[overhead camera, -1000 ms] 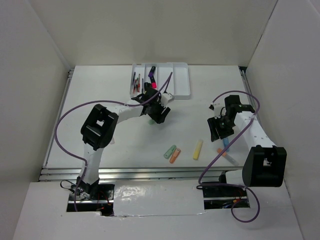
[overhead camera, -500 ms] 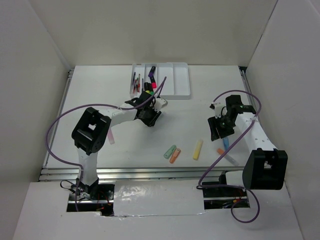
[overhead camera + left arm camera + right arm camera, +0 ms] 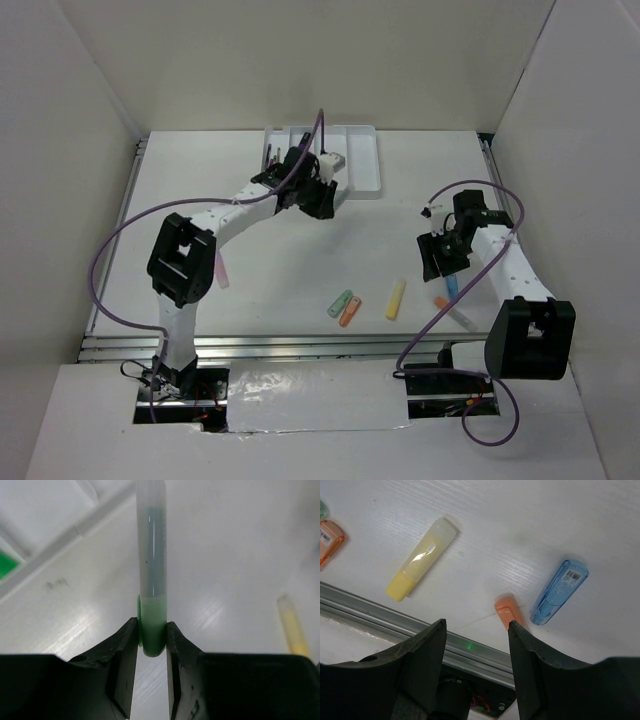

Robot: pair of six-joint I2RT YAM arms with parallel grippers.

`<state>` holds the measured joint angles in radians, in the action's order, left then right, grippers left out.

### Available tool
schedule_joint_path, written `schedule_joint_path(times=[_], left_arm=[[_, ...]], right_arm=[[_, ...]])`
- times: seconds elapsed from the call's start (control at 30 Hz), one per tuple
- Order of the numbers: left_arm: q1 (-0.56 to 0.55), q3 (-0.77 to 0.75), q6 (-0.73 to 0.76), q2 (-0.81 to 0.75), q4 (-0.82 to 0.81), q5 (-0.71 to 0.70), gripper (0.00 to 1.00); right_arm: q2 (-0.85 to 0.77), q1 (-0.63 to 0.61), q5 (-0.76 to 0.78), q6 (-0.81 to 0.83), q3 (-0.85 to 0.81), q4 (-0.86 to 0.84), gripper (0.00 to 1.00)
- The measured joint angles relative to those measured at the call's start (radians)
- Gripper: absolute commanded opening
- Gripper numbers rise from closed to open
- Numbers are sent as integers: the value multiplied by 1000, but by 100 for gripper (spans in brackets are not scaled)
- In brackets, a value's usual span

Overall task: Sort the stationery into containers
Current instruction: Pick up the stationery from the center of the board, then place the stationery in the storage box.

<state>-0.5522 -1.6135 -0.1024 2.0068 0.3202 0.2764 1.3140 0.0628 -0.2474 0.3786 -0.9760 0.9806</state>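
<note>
The right claw (image 3: pixel 476 625) is hovering spread and empty over an orange marker (image 3: pixel 506 609) and a blue marker (image 3: pixel 559 591) that are lying just beside each other on the surface (image 3: pixel 520 525). Farther off, the left claw (image 3: pixel 151 630) is pinching a green marker (image 3: pixel 151 540) by its cap end at the white tray's (image 3: pixel 360 165) near edge.

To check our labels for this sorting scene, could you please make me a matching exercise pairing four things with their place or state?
Things:
1. left gripper
2. right gripper
3. yellow marker
4. blue marker

Place or state:
A. lying close beside an orange marker
B. open and empty
C. lying by itself on the table
D. shut on a green marker

Pairs: 1-D, 2-B, 3-C, 4-A.
</note>
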Motion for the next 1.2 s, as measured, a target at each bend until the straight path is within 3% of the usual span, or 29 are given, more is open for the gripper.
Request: schedule_joint_path(times=[0.13, 0.3, 0.57, 0.93, 1.03, 1.07, 1.17, 1.2], left_arm=[[-13, -177, -160, 24, 1, -132, 0], [-23, -544, -271, 225, 2, -327, 0], [19, -556, -349, 403, -76, -415, 0], [80, -575, -340, 535, -204, -401, 23], [76, -578, -338, 545, -223, -384, 37], [75, -579, -338, 547, -225, -382, 52], [73, -582, -326, 547, -233, -376, 71], [72, -584, -323, 547, -238, -376, 73]], right_arm=[[3, 2, 0, -1, 0, 0, 59], [19, 3, -4, -11, 0, -2, 59], [65, 4, -5, -19, 0, -5, 59], [110, 4, -23, -23, -47, -5, 59], [110, 4, -24, -26, -47, -5, 59], [110, 4, -24, -27, -47, -4, 59], [109, 4, -24, -30, -47, -4, 59], [109, 4, -24, -31, -47, -4, 59]])
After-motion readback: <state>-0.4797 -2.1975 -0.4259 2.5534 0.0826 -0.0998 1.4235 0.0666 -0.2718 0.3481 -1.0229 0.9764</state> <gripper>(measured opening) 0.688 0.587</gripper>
